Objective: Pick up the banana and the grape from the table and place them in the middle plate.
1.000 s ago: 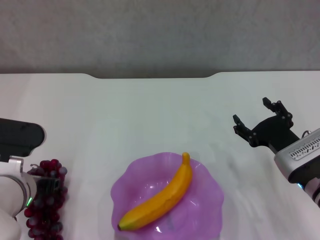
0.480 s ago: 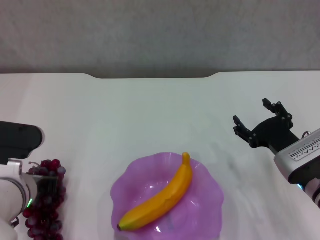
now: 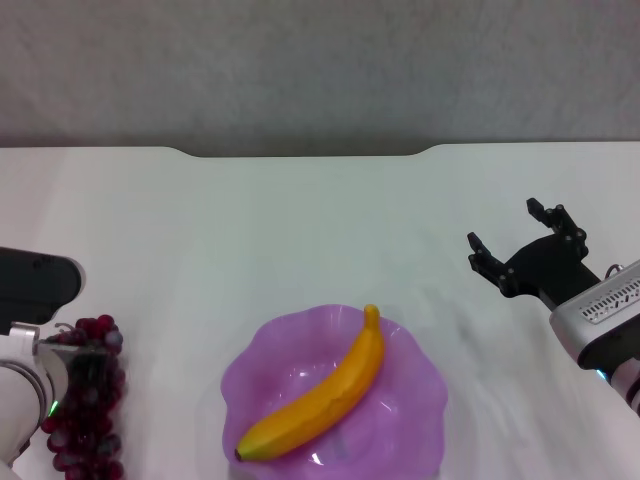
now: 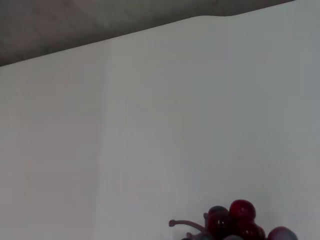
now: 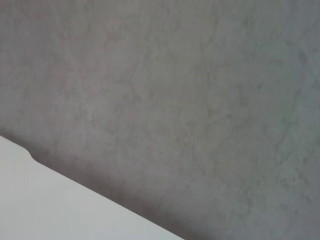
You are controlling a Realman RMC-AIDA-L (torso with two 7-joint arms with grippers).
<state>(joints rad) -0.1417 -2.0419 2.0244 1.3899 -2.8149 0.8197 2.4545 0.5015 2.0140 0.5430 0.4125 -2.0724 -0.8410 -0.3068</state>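
Left gripper (image 3: 88,375) about where it was a second ago, fingers unseen over one grape (image 3: 82,400) — one banana (image 3: 320,394) in one middle plate (image 3: 420,400); right gripper (image 3: 515,245) spread.

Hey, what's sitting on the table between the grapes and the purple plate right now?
Nothing: in the head view, only bare white table separates the grape from the middle plate.

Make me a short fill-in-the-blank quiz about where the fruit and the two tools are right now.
1. The banana lies in the purple ____.
2. The grape bunch lies on the ____.
3. The right tool hovers with its fingers ____.
4. The left tool is at the ____.

Missing words: plate; table; open; grape
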